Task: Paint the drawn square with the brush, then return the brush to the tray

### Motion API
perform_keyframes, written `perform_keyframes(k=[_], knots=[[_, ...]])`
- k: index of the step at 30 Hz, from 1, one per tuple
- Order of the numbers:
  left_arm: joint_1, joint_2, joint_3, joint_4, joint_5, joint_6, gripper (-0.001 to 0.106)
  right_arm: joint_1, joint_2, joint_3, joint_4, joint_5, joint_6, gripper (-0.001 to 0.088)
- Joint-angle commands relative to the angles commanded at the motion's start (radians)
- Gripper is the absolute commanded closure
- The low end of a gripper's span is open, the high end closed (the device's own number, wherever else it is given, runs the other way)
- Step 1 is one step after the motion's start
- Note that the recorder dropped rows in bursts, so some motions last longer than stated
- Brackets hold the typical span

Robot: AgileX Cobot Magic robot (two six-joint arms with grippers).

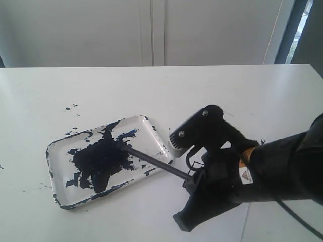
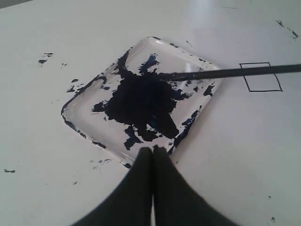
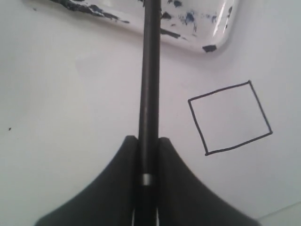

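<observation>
The white tray (image 1: 58, 151) lies on the table left of centre, smeared with a dark navy paint blotch (image 1: 101, 159). The black brush (image 1: 156, 164) slants from the blotch over the tray's near rim to my right gripper (image 1: 191, 177), which is shut on its handle. In the right wrist view the brush (image 3: 149, 84) runs between the fingers (image 3: 120, 174) toward the tray (image 3: 221, 28). The drawn square (image 3: 229, 117) is an empty black outline beside the brush; it also shows in the left wrist view (image 2: 261, 76). My left gripper (image 2: 152, 149) is shut with nothing in it, held well above the table, away from the tray.
Small dark paint specks (image 1: 70, 107) dot the white table (image 1: 227, 91) beyond the tray and at its left. A white wall stands behind the table's far edge. The right arm's black body (image 1: 272, 166) fills the near right corner.
</observation>
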Motion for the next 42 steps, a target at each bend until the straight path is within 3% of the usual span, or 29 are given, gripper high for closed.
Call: perform_keyframes(k=[4, 10, 16, 21, 28, 33, 36, 42], knots=[[0.000, 0.050, 0.000, -0.068, -0.002, 0.061, 0.105, 0.000, -0.060, -0.024, 0.003, 0.083, -0.026, 0.0868], [0.000, 0.122, 0.000, -0.285, -0.002, 0.301, 0.105, 0.000, -0.105, -0.039, 0.034, 0.208, -0.053, 0.0868], [0.000, 0.215, 0.000, -0.332, -0.002, 0.380, 0.105, 0.000, -0.173, -0.039, 0.034, 0.249, -0.057, 0.0868], [0.000, 0.281, 0.000, -0.487, 0.005, 0.543, 0.105, 0.000, -0.245, -0.039, 0.034, 0.292, -0.051, 0.0868], [0.000, 0.396, 0.000, -0.664, 0.034, 0.729, 0.076, 0.000, -0.349, -0.039, 0.034, 0.384, -0.031, 0.0868], [-0.002, 0.488, 0.000, -0.769, 0.074, 0.872, 0.069, 0.000, -0.404, -0.039, 0.026, 0.448, 0.000, 0.0868], [-0.036, 0.532, 0.000, -0.816, 0.062, 0.974, 0.069, 0.000, -0.429, -0.039, 0.026, 0.494, 0.007, 0.0868], [-0.190, 0.626, -0.006, -0.869, -0.071, 1.115, 0.069, 0.000, -0.484, -0.039, 0.026, 0.546, 0.007, 0.0868]])
